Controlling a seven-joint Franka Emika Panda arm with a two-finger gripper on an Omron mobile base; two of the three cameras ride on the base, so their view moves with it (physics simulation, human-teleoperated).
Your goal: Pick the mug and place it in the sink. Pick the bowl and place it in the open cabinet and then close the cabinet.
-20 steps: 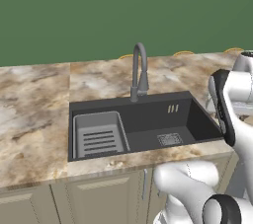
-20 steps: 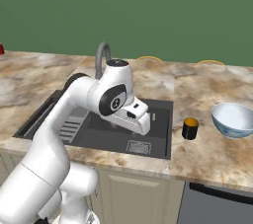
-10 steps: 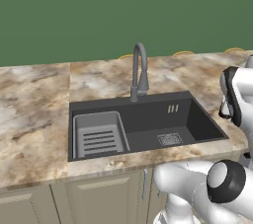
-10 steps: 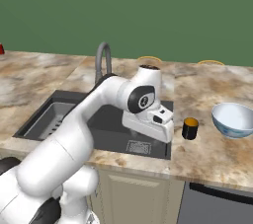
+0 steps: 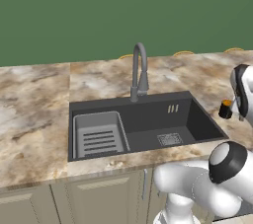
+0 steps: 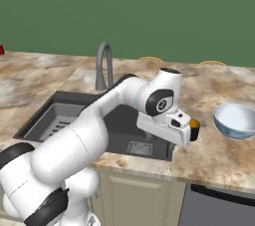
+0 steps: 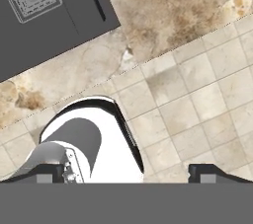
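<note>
The black mug (image 6: 194, 129) with its orange top stands on the marble counter right of the sink (image 6: 79, 115), its left side covered by my hand. In the left base view the mug (image 5: 225, 110) sits at the far right, beside the sink (image 5: 188, 119). The white bowl (image 6: 236, 120) with blue markings rests on the counter just right of the mug. My gripper (image 7: 128, 172) points down over the counter's front edge, and its fingertips (image 7: 49, 170) stand wide apart, open, with nothing between them. The cabinet is in view.
A grey gooseneck faucet (image 5: 140, 70) rises behind the basin, and a slotted tray (image 5: 99, 136) lies in its left half. Beige floor tiles (image 7: 197, 94) lie below the counter edge. A dark appliance front (image 6: 219, 205) sits under the counter at the right.
The arm has swung right, carrying the hand from over the sink to the counter edge right beside the mug. The mug and bowl have not moved.
</note>
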